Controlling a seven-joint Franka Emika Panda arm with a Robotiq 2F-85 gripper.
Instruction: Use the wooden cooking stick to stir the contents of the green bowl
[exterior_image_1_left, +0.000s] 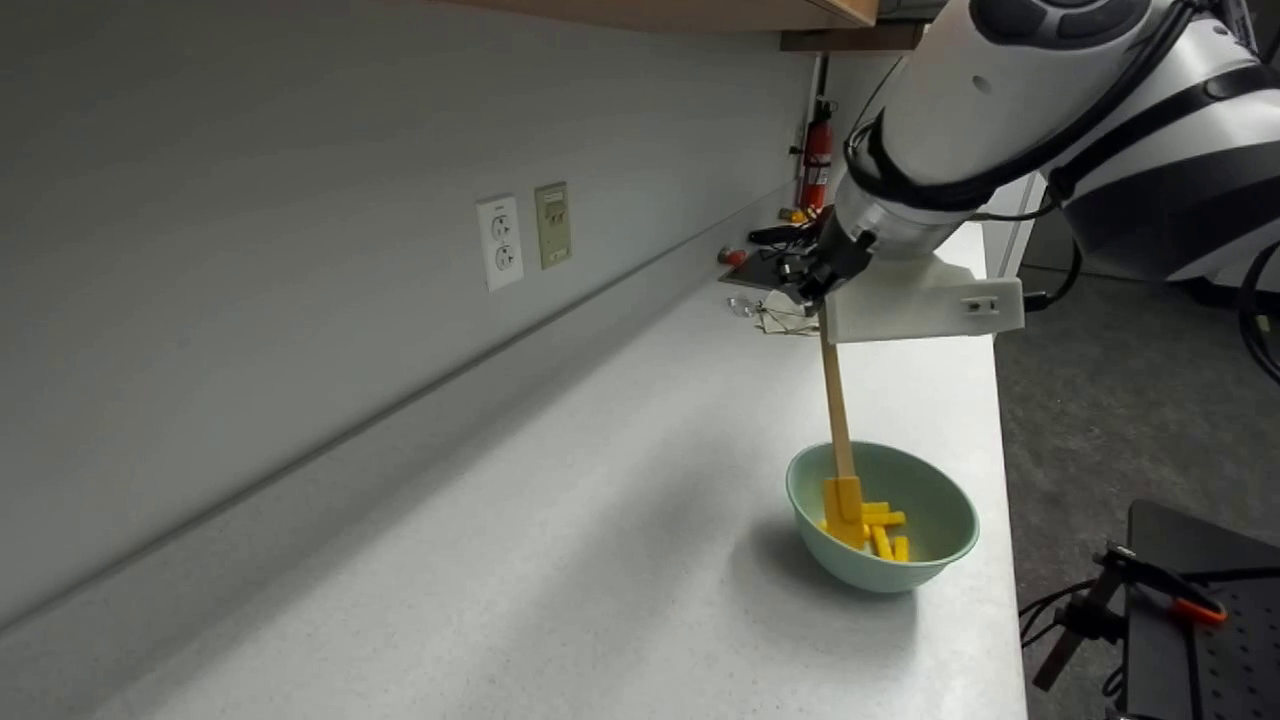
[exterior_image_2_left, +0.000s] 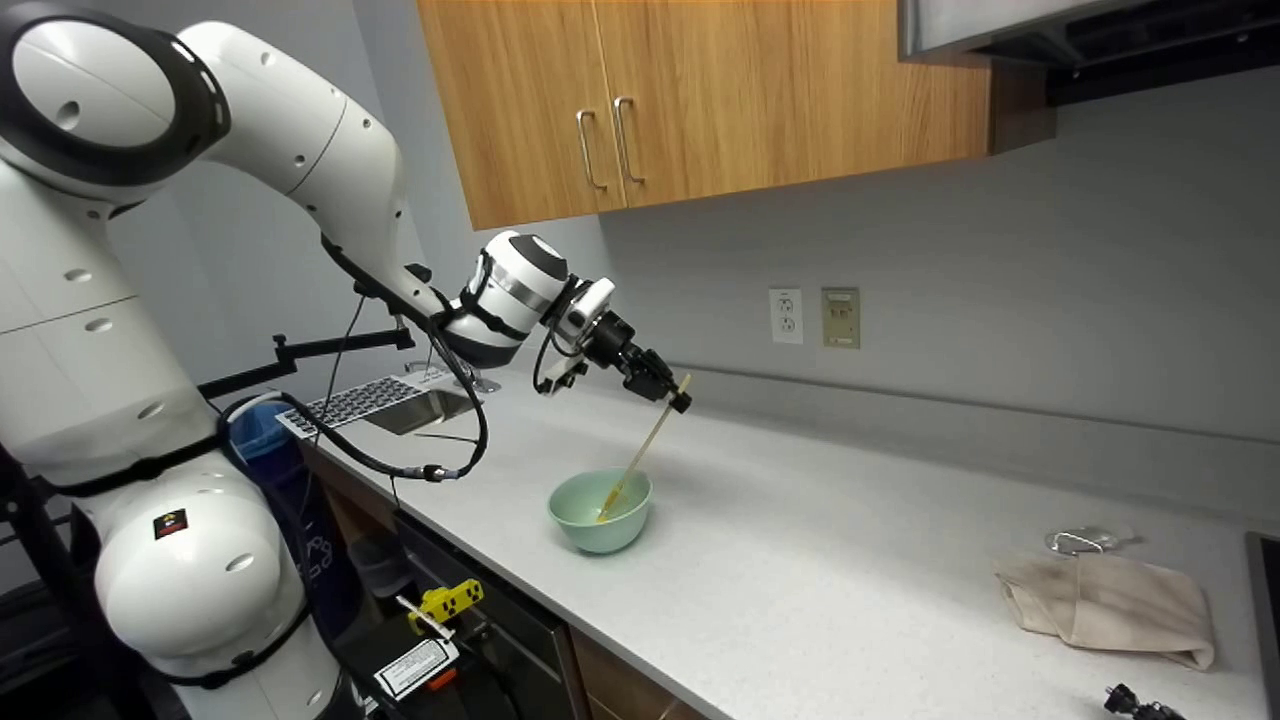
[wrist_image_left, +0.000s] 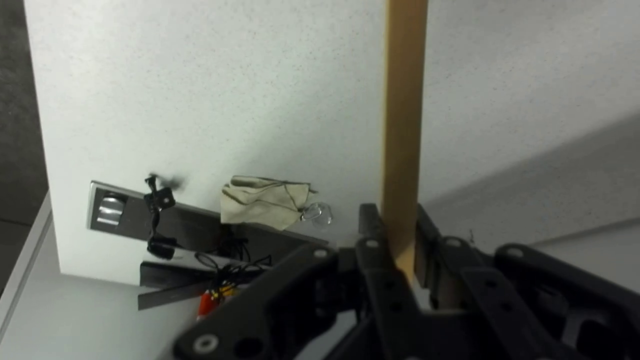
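The wooden cooking stick (exterior_image_1_left: 835, 395) leans steeply into the green bowl (exterior_image_1_left: 868, 574), its flat yellow-orange end down among the contents, several yellow pieces (exterior_image_1_left: 881, 541). Its upper part is clasped by my gripper (exterior_image_2_left: 674, 396), above the bowl and to its wall side. In the wrist view my gripper (wrist_image_left: 396, 216) is shut on the stick (wrist_image_left: 405, 100), a finger on either side; the bowl lies outside that view. An exterior view shows the stick (exterior_image_2_left: 643, 448) slanting down into the bowl (exterior_image_2_left: 597, 538), whose near wall hides most of what is inside.
The bowl stands close to the front edge of the white counter (exterior_image_1_left: 600, 560). A wall with outlets (exterior_image_2_left: 786, 315) runs behind, and wooden cabinets (exterior_image_2_left: 740, 100) hang overhead. Farther along lie a folded cloth (exterior_image_2_left: 1110, 605), a clear plastic item (exterior_image_2_left: 1082, 540) and a black cable end (exterior_image_2_left: 1140, 704).
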